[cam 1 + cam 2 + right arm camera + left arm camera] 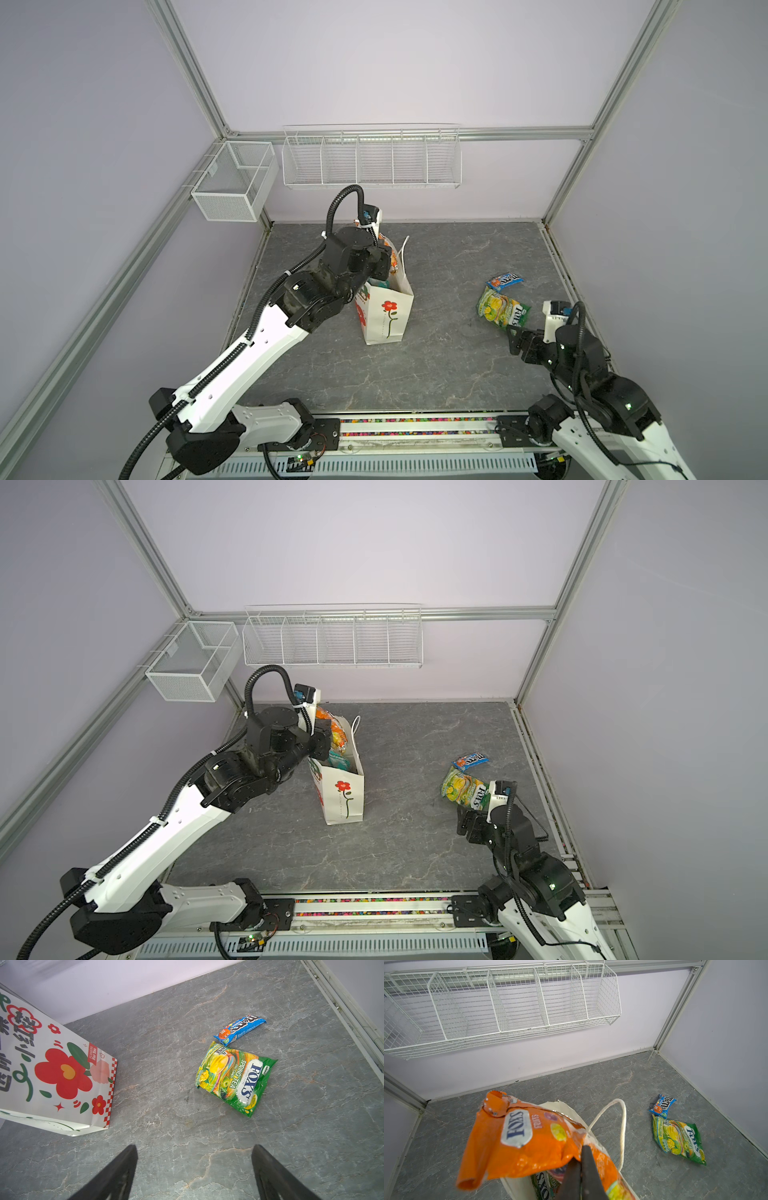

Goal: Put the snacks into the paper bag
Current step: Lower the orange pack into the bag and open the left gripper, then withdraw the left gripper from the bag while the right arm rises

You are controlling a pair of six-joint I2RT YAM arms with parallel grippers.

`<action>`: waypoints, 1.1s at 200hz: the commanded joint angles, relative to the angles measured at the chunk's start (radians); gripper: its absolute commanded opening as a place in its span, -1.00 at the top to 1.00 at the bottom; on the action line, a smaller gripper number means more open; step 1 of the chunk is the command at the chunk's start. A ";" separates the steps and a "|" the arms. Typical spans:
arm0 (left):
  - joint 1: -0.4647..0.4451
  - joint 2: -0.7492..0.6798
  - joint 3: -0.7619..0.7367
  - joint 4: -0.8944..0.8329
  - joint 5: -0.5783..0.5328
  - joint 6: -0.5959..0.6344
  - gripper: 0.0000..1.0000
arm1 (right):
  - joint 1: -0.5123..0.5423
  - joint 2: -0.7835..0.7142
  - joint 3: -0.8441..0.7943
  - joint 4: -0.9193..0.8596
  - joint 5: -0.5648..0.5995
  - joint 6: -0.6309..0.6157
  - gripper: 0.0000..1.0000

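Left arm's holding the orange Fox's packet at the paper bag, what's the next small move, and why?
Probably lower the left end effector a little, straight down into the paper bag. It is shut on the orange Fox's packet, which sits mostly above the bag's open mouth, its free end flopping past the rim; released from here it might tip out.

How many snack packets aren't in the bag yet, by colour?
Orange FOX'S packet: 1, in left claw at the paper bag mouth
Green-yellow FOX'S packet: 1, on table
Blue M&M's packet: 1, on table
Total: 3
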 commanded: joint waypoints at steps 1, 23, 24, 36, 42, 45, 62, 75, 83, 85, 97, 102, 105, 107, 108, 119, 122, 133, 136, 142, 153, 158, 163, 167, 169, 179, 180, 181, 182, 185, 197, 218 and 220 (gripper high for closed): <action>0.005 -0.004 -0.006 0.023 -0.003 -0.012 1.00 | -0.003 -0.003 -0.019 0.028 -0.001 0.011 -0.78; 0.007 -0.005 -0.006 0.019 -0.020 -0.023 0.97 | -0.002 -0.004 -0.020 0.029 -0.002 0.012 -0.77; 0.007 -0.005 -0.006 0.018 -0.020 -0.022 0.96 | -0.002 -0.004 -0.020 0.029 -0.003 0.012 -0.77; 0.008 -0.005 -0.007 0.016 -0.022 -0.025 0.77 | -0.002 -0.004 -0.022 0.030 -0.003 0.012 -0.77; 0.007 -0.006 -0.006 0.015 -0.022 -0.027 0.67 | -0.002 -0.004 -0.022 0.030 -0.003 0.012 -0.78; 0.006 -0.006 -0.008 0.015 -0.023 -0.028 0.62 | -0.002 -0.003 -0.022 0.030 -0.003 0.012 -0.78; 0.007 -0.016 -0.015 0.020 -0.033 -0.031 0.24 | -0.003 -0.002 -0.023 0.031 -0.003 0.011 -0.77; 0.006 -0.021 -0.019 0.022 -0.039 -0.033 0.06 | -0.002 0.000 -0.026 0.032 -0.004 0.013 -0.77; 0.008 -0.026 -0.018 0.021 -0.037 -0.033 0.01 | -0.001 0.000 -0.027 0.032 -0.006 0.015 -0.77; 0.008 -0.026 -0.019 0.021 -0.036 -0.033 0.00 | -0.003 -0.001 -0.028 0.032 -0.006 0.015 -0.77; 0.006 -0.034 -0.019 0.017 -0.040 -0.033 -0.02 | -0.003 -0.001 -0.030 0.033 -0.007 0.016 -0.78; 0.006 -0.036 -0.020 0.015 -0.043 -0.034 -0.02 | -0.003 0.000 -0.030 0.033 -0.007 0.016 -0.78; 0.008 -0.039 -0.020 0.015 -0.044 -0.035 -0.03 | -0.002 0.000 -0.030 0.033 -0.007 0.016 -0.78; 0.007 -0.040 -0.020 0.014 -0.047 -0.035 -0.03 | -0.003 0.000 -0.030 0.033 -0.007 0.016 -0.77; 0.007 -0.041 -0.021 0.014 -0.047 -0.035 -0.03 | -0.003 0.000 -0.030 0.033 -0.007 0.016 -0.77; 0.007 -0.052 -0.024 0.011 -0.058 -0.036 -0.04 | -0.002 -0.001 -0.028 0.033 -0.006 0.016 -0.77; 0.007 -0.054 -0.026 0.012 -0.061 -0.036 -0.04 | -0.002 -0.001 -0.029 0.033 -0.006 0.016 -0.77; 0.007 -0.066 -0.029 0.009 -0.075 -0.039 -0.04 | -0.002 -0.001 -0.030 0.032 -0.007 0.016 -0.77; 0.007 -0.069 -0.030 0.009 -0.081 -0.040 -0.05 | -0.003 0.000 -0.030 0.032 -0.007 0.017 -0.77; 0.008 -0.074 -0.031 0.006 -0.092 -0.042 -0.05 | -0.003 -0.001 -0.029 0.033 -0.007 0.018 -0.77; 0.007 -0.084 -0.035 0.003 -0.117 -0.046 -0.07 | -0.002 0.001 -0.031 0.033 -0.009 0.019 -0.77; 0.008 -0.088 -0.037 0.001 -0.128 -0.046 -0.08 | -0.002 0.002 -0.031 0.033 -0.009 0.019 -0.77; 0.007 -0.091 -0.038 0.000 -0.141 -0.046 -0.10 | -0.003 0.002 -0.033 0.033 -0.010 0.021 -0.77; 0.008 -0.094 -0.039 -0.002 -0.150 -0.047 -0.10 | -0.002 0.003 -0.033 0.035 -0.010 0.021 -0.77; 0.007 -0.094 -0.040 -0.004 -0.155 -0.047 -0.11 | -0.002 0.004 -0.033 0.035 -0.011 0.021 -0.77; 0.008 -0.095 -0.041 -0.012 -0.184 -0.049 -0.12 | -0.002 0.005 -0.034 0.036 -0.014 0.021 -0.77; 0.008 -0.096 -0.040 -0.012 -0.186 -0.049 -0.12 | -0.003 0.007 -0.034 0.036 -0.015 0.021 -0.77; 0.008 -0.096 -0.041 -0.013 -0.189 -0.050 -0.13 | -0.003 0.008 -0.034 0.037 -0.015 0.021 -0.77; 0.008 -0.096 -0.040 -0.014 -0.191 -0.050 -0.13 | -0.002 0.008 -0.034 0.038 -0.016 0.021 -0.77; 0.008 -0.095 -0.042 -0.015 -0.200 -0.051 -0.14 | -0.003 0.009 -0.034 0.038 -0.017 0.022 -0.77; 0.024 -0.094 -0.048 -0.025 -0.227 -0.069 -0.17 | -0.002 0.013 -0.033 0.039 -0.023 0.021 -0.77; 0.150 -0.076 -0.044 -0.087 -0.146 -0.152 -0.17 | -0.003 0.022 -0.033 0.039 -0.036 0.019 -0.77; 0.164 -0.075 -0.044 -0.091 -0.126 -0.159 -0.17 | -0.002 0.022 -0.032 0.039 -0.036 0.019 -0.77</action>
